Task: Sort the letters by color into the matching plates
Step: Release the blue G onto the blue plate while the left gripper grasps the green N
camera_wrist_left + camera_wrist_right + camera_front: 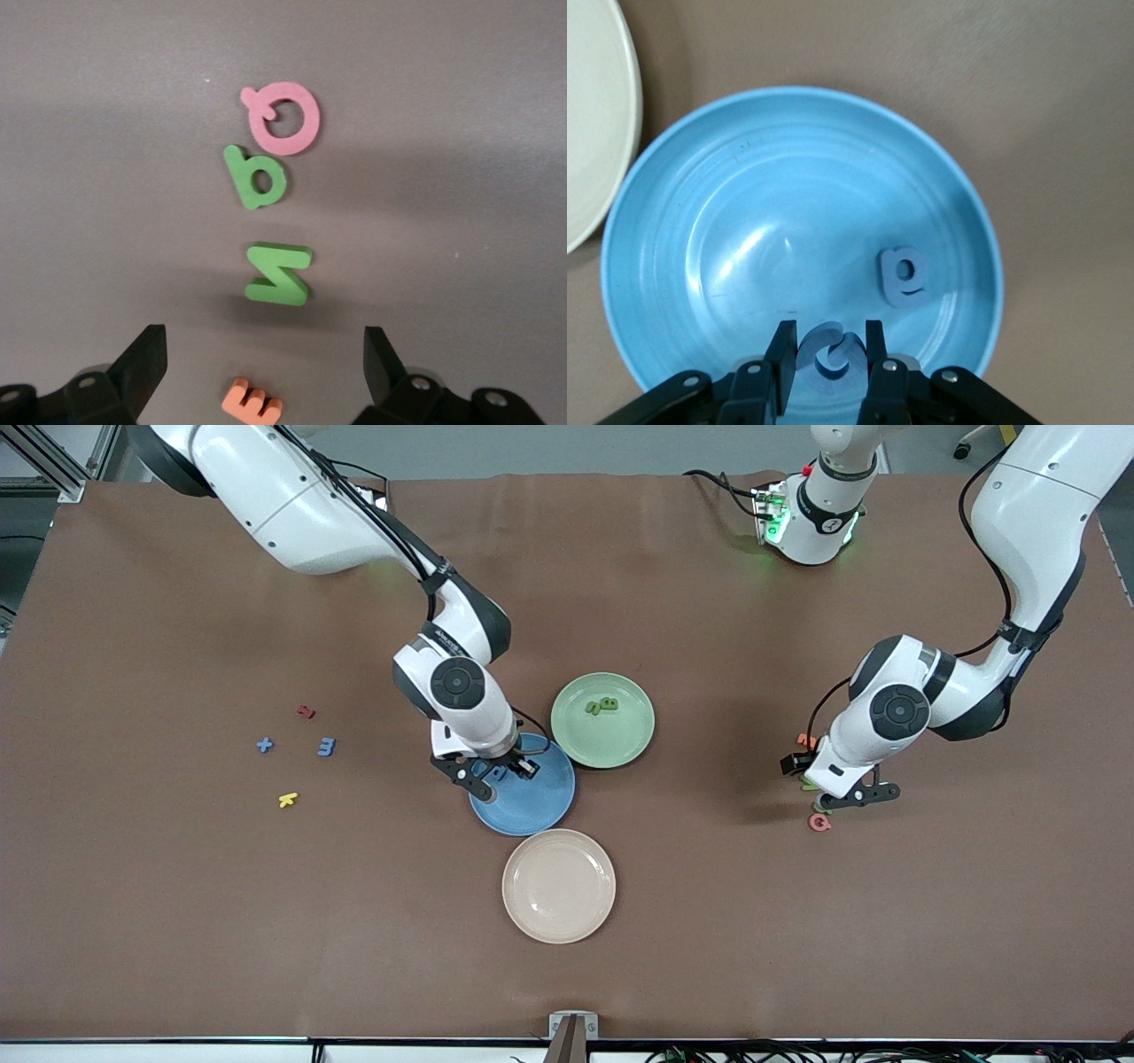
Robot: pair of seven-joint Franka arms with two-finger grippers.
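**Workspace surroundings**

Brown matte desk (pixel 177 921) filling nearly the whole front view, surface smooth, faintly creased near the robots' bases. Grey floor (pixel 532 447) visible past the desk edge at the top of that view. Aluminium frame strut (pixel 53 460) standing off the corner at the right arm's end. Small metal bracket (pixel 573 1027) fixed at the middle of the edge nearest the front camera. Black rail (pixel 266 1040) running along that same edge, with bundled cables (pixel 797 1054) below it. Even overhead lighting; soft shadows on the desk. Green indicator glow (pixel 778 524) at the top of the front view.
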